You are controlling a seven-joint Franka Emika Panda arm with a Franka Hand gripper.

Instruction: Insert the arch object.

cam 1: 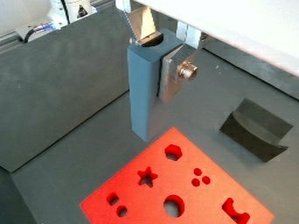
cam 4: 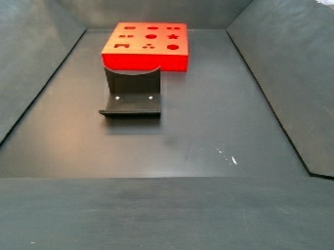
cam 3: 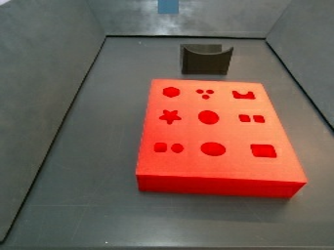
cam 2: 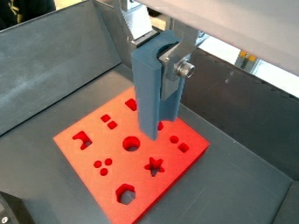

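Claw (cam 2: 156, 122) hangs high above the red block with shaped cut-outs (cam 3: 213, 132), clamped on a tall blue-grey piece (cam 1: 142, 92), presumably the arch object. Arch-shaped slot (cam 3: 244, 94) is empty. Left: descend, align, insert. Dark L-shaped fixture (cam 4: 132, 93) stands beside the block.

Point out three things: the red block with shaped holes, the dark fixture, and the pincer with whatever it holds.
Red block with shaped holes (cam 3: 216, 176): side view, front wall.
Dark L-shaped fixture (cam 4: 131, 105): side view, base plate.
Blue-grey piece (cam 2: 153, 83): wrist view, flat face.
Pincer (cam 2: 159, 51): wrist view, shut on the piece, above the block.
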